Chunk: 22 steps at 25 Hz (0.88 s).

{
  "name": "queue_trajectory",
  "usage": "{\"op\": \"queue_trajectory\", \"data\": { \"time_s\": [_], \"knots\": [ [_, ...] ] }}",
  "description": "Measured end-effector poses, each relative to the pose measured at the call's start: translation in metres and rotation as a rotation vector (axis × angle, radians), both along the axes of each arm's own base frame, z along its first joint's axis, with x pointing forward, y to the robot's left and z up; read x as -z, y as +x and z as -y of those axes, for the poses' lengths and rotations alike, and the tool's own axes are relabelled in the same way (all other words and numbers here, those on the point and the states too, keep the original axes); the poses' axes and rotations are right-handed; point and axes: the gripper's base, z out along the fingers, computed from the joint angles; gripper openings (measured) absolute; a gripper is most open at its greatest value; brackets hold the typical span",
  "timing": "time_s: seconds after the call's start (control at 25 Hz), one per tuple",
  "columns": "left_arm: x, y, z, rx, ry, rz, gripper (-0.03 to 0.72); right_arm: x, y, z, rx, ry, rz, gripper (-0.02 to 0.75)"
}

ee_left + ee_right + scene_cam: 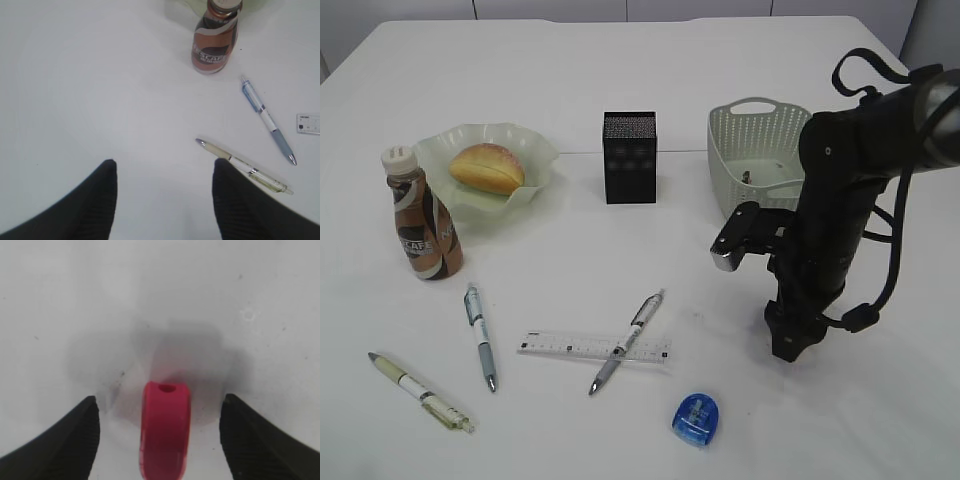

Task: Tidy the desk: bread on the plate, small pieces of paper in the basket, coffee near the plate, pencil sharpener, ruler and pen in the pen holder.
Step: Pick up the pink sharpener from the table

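Exterior: bread (487,167) is seen in the plate (535,150); coffee bottle (421,215) touches its rim. Pen holder (630,157) contents cannot be told. Basket (752,160) holds a small scrap.

Left wrist: left gripper (164,192) is spread over bare table (75,75).

Right wrist: right gripper (159,432) is spread around a red sharpener (165,430), not clamped.

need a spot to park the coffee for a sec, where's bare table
Bare: the back strip behind the plate, holder and basket, and left of the coffee. Crowded: the front, with pens, ruler, sharpener.
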Motion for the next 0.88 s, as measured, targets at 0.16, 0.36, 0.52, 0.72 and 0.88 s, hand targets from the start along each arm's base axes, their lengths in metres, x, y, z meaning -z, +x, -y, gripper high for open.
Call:
{"op": "queue_trajectory", "data": {
  "time_s": [0.16, 0.36, 0.52, 0.72, 0.88],
  "knots": [
    [0.0, 0.0, 0.0, 0.0, 0.004, -0.002, 0.433, 0.0, 0.0, 0.0, 0.0, 0.001, 0.002, 0.484],
    [0.0, 0.0, 0.0, 0.0, 0.006, -0.004, 0.433, 0.0, 0.0, 0.0, 0.001, 0.003, 0.005, 0.206],
    [0.0, 0.0, 0.0, -0.001, 0.006, -0.006, 0.428, -0.001, 0.001, 0.0, 0.074, 0.003, 0.0, 0.174],
    [0.0, -0.001, -0.001, -0.001, 0.006, -0.007, 0.424, -0.012, 0.005, -0.002, 0.231, -0.006, -0.031, 0.174],
    [0.001, -0.001, -0.001, -0.001, 0.007, -0.01, 0.421, -0.036, 0.012, -0.005, 0.472, -0.035, -0.091, 0.174]
  ]
}}
